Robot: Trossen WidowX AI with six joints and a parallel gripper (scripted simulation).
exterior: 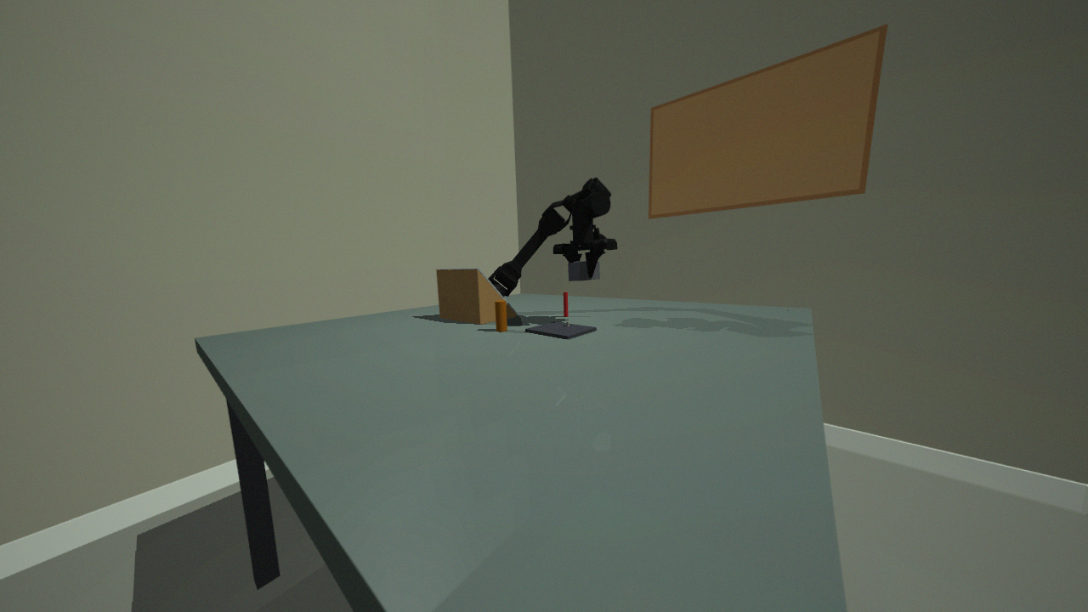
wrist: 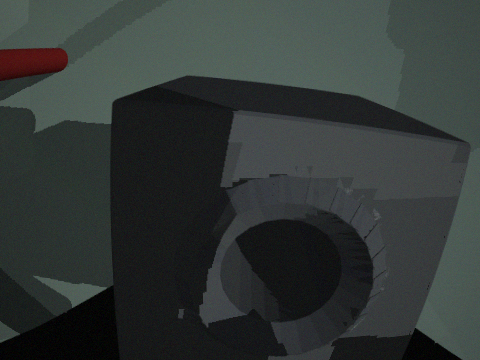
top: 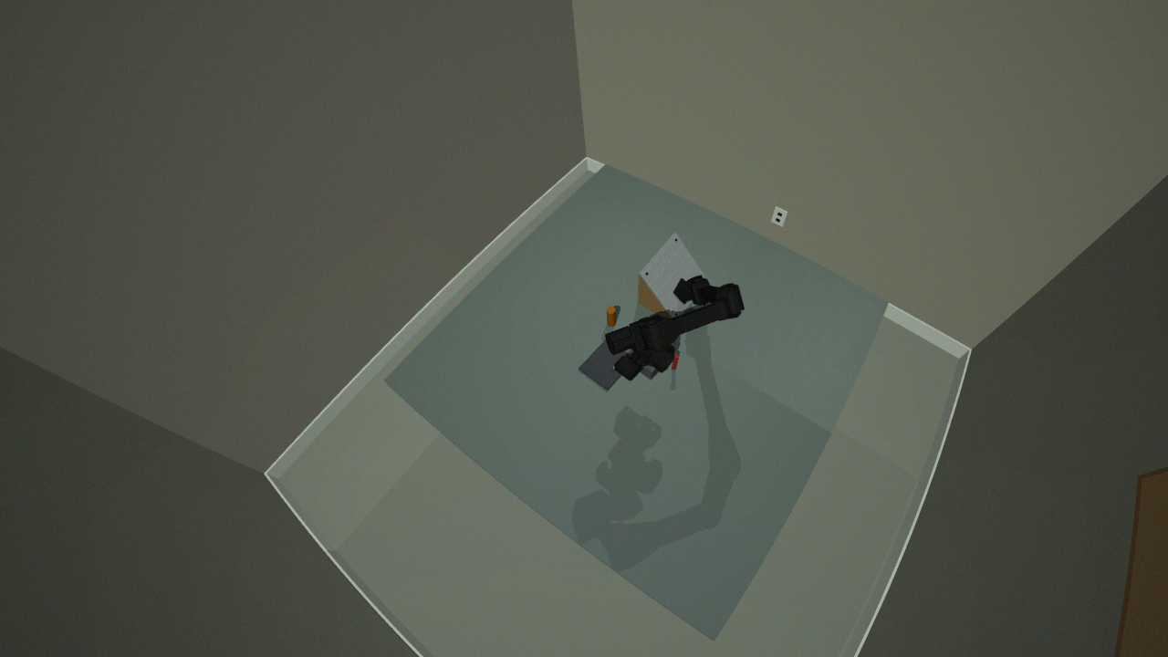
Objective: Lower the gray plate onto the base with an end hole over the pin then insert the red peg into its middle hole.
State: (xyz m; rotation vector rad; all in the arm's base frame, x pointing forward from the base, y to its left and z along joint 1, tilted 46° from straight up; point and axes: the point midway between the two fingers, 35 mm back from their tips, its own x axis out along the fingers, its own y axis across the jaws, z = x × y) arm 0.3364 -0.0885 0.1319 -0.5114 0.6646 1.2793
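Observation:
My gripper (exterior: 583, 269) is shut on the gray plate (exterior: 576, 271) (top: 651, 374) (wrist: 415, 160) and holds it well above the table. A large round hole shows in the plate's near part in the wrist view; its other holes are hidden there. The dark base (top: 597, 370) (exterior: 558, 331) lies flat on the table, below and a little to the left of the plate in the exterior view. A small light pin (exterior: 565, 324) stands on the base. The red peg (top: 675, 359) (exterior: 565, 304) (wrist: 32, 63) stands upright behind the base in the exterior view, apart from the plate.
An orange cylinder (top: 610, 317) (exterior: 500, 316) stands left of the base in the exterior view. A brown wedge block (top: 647, 293) (exterior: 457, 297) with a pale sloped face stands beside the arm's foot. The arm's shadow falls across the table (top: 505, 327) (exterior: 486, 426).

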